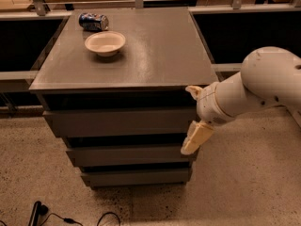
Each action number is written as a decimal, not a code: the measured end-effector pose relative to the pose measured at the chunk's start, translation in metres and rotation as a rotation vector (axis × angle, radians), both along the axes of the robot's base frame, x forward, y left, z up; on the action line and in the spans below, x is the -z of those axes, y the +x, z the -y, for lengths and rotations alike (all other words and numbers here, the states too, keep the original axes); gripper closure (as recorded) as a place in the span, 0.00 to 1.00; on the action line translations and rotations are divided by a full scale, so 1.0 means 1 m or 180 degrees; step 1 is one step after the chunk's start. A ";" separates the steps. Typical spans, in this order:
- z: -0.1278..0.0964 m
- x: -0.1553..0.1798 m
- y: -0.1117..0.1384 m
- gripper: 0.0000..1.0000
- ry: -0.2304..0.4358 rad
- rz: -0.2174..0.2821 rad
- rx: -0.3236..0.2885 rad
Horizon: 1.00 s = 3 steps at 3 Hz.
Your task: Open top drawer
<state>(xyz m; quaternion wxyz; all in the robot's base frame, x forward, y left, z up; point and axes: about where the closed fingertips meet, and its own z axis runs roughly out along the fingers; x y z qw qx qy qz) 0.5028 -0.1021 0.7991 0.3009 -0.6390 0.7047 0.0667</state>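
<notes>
A blue can [93, 21] lies on its side at the back left of the cabinet's grey surface [164, 55], with a pale bowl [105, 42] near it. The top drawer [117, 121] runs directly beneath that surface, above two lower drawer fronts [127, 155]. At its right end I have my pincer [186, 119] released, cream fingers [196, 136] spread wide, one above the other, on the white arm [263, 81] reaching in from the right.

Speckled beige floor [244, 187] with a black cable [37, 212].
</notes>
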 end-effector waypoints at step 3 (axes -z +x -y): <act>0.003 0.077 0.018 0.00 -0.1190 0.0173 -0.0694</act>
